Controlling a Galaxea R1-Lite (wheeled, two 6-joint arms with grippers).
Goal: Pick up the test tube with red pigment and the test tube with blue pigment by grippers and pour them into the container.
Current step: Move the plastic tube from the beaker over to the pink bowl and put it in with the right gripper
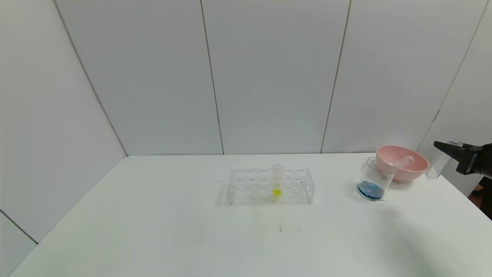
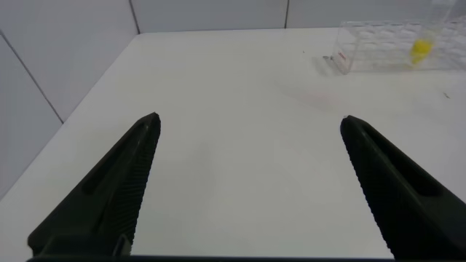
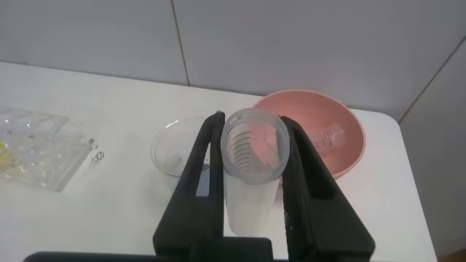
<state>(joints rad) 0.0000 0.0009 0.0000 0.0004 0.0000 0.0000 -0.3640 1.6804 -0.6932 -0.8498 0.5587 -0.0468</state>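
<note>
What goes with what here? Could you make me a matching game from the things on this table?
Things:
1. beaker
2. pink bowl
3. clear rack
4. right gripper

States:
A. holds one tube with yellow liquid
B. shut on an empty-looking clear tube
C. has blue liquid in its bottom
D. has a clear tube lying inside it

Pairs: 1-C, 2-D, 3-A, 4-B
</note>
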